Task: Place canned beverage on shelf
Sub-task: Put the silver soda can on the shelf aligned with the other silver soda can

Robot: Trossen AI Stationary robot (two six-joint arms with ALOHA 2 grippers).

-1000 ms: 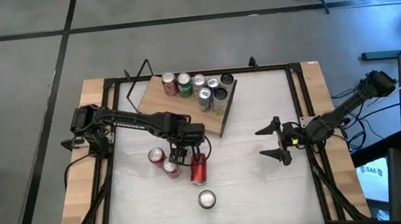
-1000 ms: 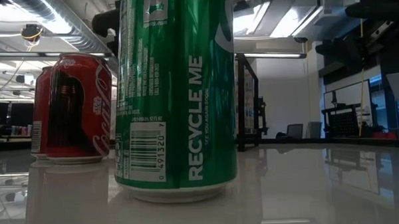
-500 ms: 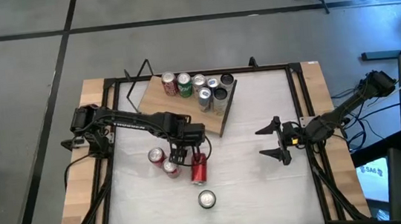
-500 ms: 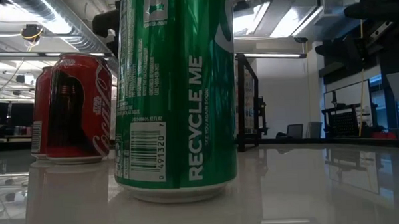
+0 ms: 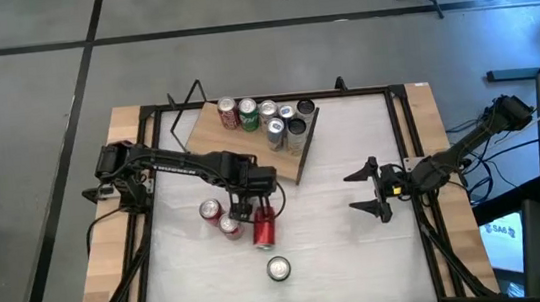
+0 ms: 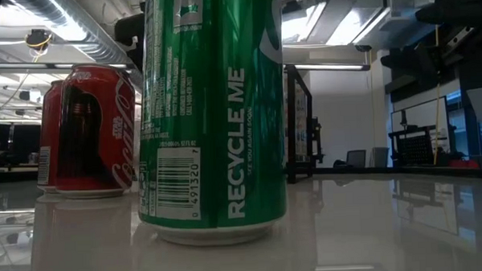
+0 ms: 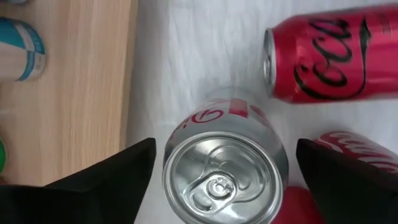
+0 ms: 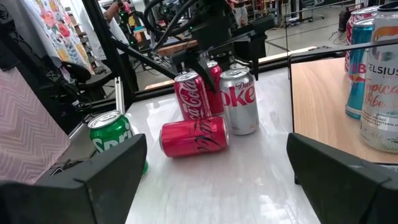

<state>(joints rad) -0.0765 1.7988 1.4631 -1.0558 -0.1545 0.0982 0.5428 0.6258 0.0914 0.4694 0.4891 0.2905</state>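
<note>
The shelf [image 5: 252,141] sits at the desk's [image 5: 340,244] far side, carrying several upright cans. Left end effector [image 5: 253,211] hovers spread apart over the silver Diet Coke can [image 7: 225,171] (a red can [image 5: 263,231] lies toppled beside). Right end effector [image 5: 368,190] waits apart, fingers spread.

Grey floor [image 5: 38,145] with dark seams; ceiling lights [image 6: 333,24] glow overhead.

7 cans [image 5: 267,116] on 1 shelf [image 5: 209,127], 5 on table [image 5: 361,252]
</note>
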